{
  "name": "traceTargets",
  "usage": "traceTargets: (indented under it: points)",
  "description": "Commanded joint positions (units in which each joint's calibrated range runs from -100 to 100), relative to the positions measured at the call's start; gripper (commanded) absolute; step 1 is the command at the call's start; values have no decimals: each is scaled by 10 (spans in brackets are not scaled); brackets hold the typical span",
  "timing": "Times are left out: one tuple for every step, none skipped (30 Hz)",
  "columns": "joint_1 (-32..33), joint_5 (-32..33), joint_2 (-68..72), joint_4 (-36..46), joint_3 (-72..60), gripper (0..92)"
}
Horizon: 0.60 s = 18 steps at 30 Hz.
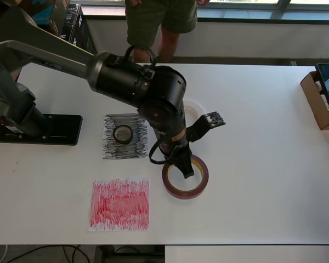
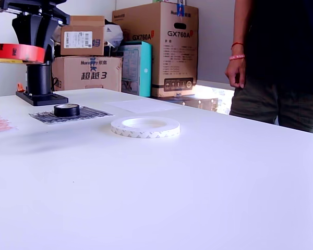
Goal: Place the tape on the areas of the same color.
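Three tape rolls in view, two on the white counter [image 1: 263, 164] and one held above it. Small black roll [image 1: 123, 133] sits on the black scribbled patch [image 1: 125, 137]. White roll [image 2: 145, 126] lies flat on bare counter, near the faint white sheet [image 2: 143, 105] but not on it in the exterior view; overhead, the arm mostly hides it. Dark-red roll [image 1: 185, 176] is held off the counter, as the exterior view shows; the hand [image 1: 185, 167] has one finger inside its ring, gripping the rim. Red scribbled patch [image 1: 119, 204] is bare, to the overhead view's left of the red roll. Person [image 2: 281, 62] stands at the far edge.
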Motion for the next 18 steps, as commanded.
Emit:
traceTargets:
  points:
    - [-23,-87,-163,-131,262,0]
    - [-31,-99,-185,-159,297,0]
    - [-41,-109,-204,-183,331,0]
    - [-52,-118,-222,-211,363,0]
    - [-62,-127,-236,-239,396,0]
    - [-73,-137,-247,-265,426,0]
    - [-83,-146,-256,-292,455,0]
    - [-90,-154,-263,-319,482,0]
    - [-97,-159,-267,-344,505,0]
    - [-102,-161,-269,-369,527,0]
    - [-105,-161,-269,-393,545,0]
    - [-108,-161,-269,-412,561,0]
    - [-109,-161,-268,-428,575,0]
    - [-109,-161,-266,-435,586,0]
    - [-108,-161,-265,-435,593,0]
    - [-105,-159,-259,-433,596,0]
    - [-104,-158,-249,-431,596,0]
    - [-104,-157,-239,-431,596,0]
